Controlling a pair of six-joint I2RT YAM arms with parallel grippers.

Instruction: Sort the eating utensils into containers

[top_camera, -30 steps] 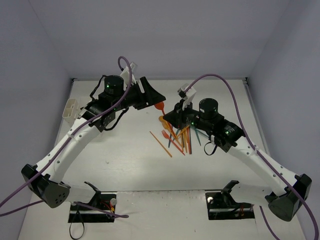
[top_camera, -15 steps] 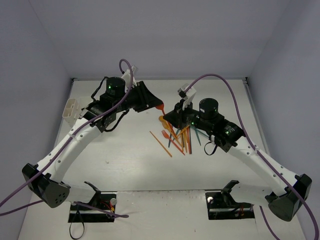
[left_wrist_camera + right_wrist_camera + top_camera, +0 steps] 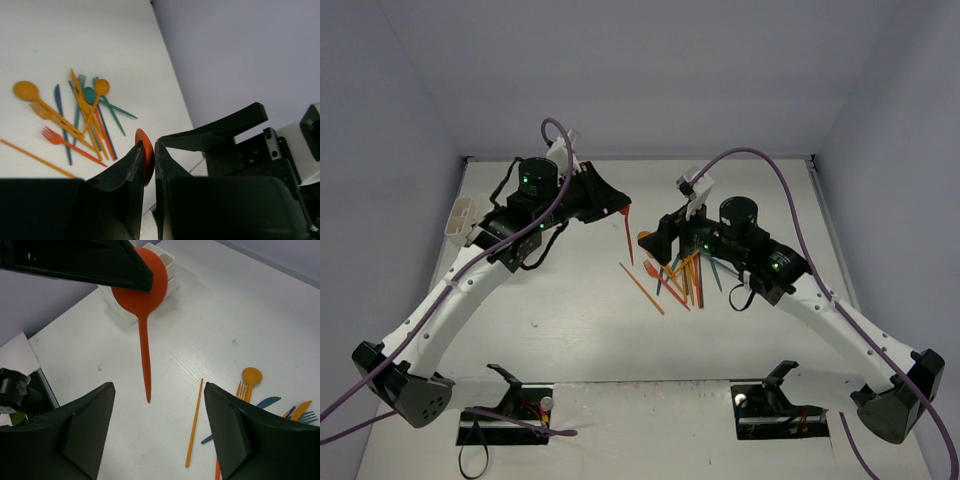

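Observation:
An orange-red spoon (image 3: 628, 238) hangs handle-down above the table, and my left gripper (image 3: 623, 207) is shut on its bowl (image 3: 145, 159). The right wrist view shows that spoon (image 3: 142, 295) pinched under the left finger, with its handle tip free in the air. Just right of it, my right gripper (image 3: 670, 232) stands open, nothing between its fingers (image 3: 85, 430). The other eating utensils (image 3: 682, 272) lie in a loose pile under the right arm, also seen in the left wrist view as a pile (image 3: 82, 117). The white containers (image 3: 460, 218) stand at the table's left edge.
A single orange stick (image 3: 642, 288) lies apart, left of the pile, and is the stick (image 3: 195, 422) in the right wrist view. An orange spoon and fork (image 3: 248, 380) lie beyond it. The containers (image 3: 167, 262) sit left of the hanging spoon. Purple cables arch over both arms.
My right gripper has opened and let go of the spoon. The left gripper closed on its bowl and drew slightly left, so the spoon now hangs from it.

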